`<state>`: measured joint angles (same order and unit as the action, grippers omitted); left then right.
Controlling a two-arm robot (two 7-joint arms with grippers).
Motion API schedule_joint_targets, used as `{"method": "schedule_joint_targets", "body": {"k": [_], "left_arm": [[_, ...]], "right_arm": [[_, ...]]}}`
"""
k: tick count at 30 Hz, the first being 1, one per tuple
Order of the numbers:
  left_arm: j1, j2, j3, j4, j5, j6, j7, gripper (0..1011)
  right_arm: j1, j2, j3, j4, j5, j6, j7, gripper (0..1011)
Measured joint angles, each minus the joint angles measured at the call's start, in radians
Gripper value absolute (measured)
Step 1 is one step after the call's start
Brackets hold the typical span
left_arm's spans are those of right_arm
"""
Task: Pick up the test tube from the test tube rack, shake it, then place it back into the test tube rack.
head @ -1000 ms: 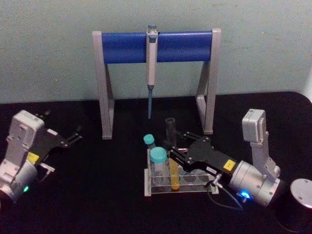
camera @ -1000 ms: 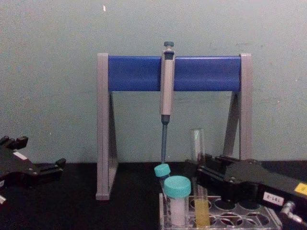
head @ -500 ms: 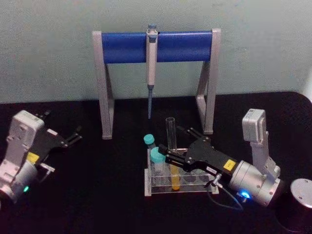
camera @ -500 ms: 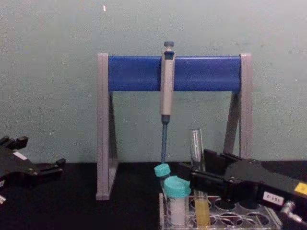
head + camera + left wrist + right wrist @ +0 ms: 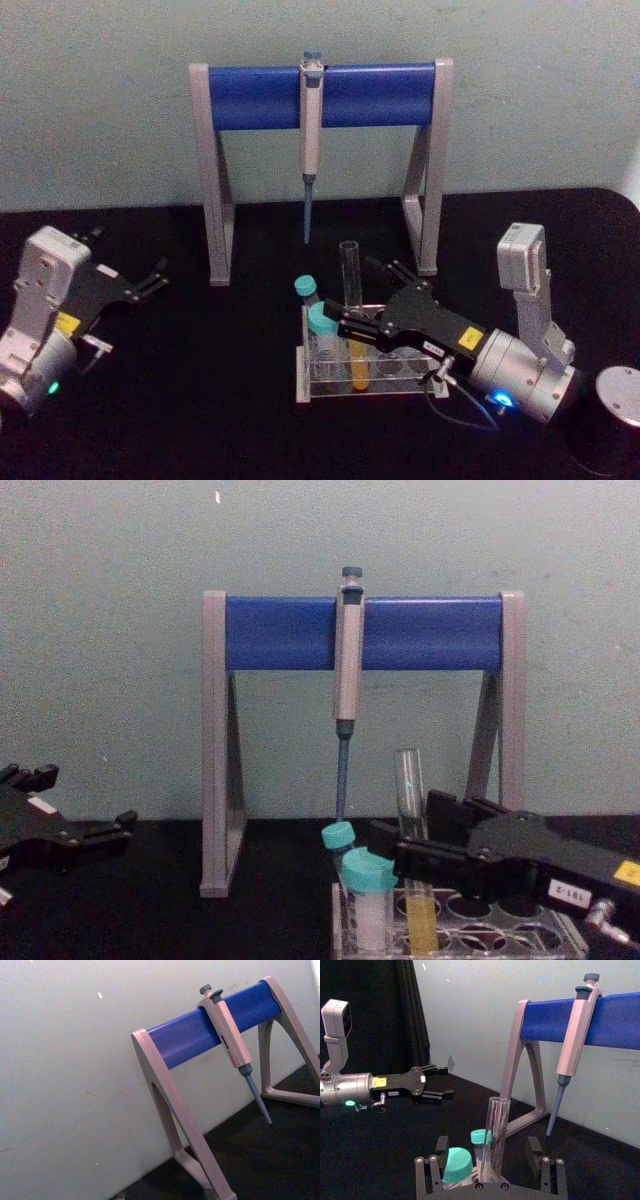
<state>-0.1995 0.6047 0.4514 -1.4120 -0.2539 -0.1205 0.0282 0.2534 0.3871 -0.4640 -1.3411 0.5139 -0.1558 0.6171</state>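
Two claws, one at work; items listed from frame left to frame right in the head view.

Left claw [image 5: 155,275]: far left of frame, low over the black tabletop [image 5: 200,400], fingers apart and empty, well apart from the rack. Parked.

Pipette stand [image 5: 320,95]: upper centre, grey legs and blue bar, a pipette [image 5: 311,110] hanging from it. No part in the task.

Test tube rack [image 5: 365,385]: lower centre, clear plastic. At its left end, a teal-capped vial [image 5: 322,325] with a smaller teal-capped tube [image 5: 306,289] behind it.

Test tube [image 5: 352,310]: seated in the rack, leaning slightly, yellow-orange liquid in its lower part, open rim well above the rack top.

Right claw [image 5: 362,300]: lower right of centre, reaching leftward; fingers apart, one on each side of the tube's upper glass, seemingly not clamped.

Progress, as judged: near the end. Tube released in the rack; withdrawing the claw remains.
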Motion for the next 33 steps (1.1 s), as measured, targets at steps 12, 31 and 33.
{"method": "schedule_joint_targets", "body": {"k": [12, 31, 33], "left_arm": [[0.000, 0.000, 0.000, 0.000, 0.000, 0.000, 0.000, 1001], [0.000, 0.000, 0.000, 0.000, 0.000, 0.000, 0.000, 1001], [0.000, 0.000, 0.000, 0.000, 0.000, 0.000, 0.000, 1001]], "right_arm": [[-0.041, 0.022, 0.045, -0.113, -0.002, -0.061, -0.025, 1000], [-0.208, -0.011, 0.232, -0.274, -0.261, -0.067, -0.433, 1000], [-0.215, -0.022, 0.241, -0.258, -0.275, -0.036, -0.459, 1000]]}}
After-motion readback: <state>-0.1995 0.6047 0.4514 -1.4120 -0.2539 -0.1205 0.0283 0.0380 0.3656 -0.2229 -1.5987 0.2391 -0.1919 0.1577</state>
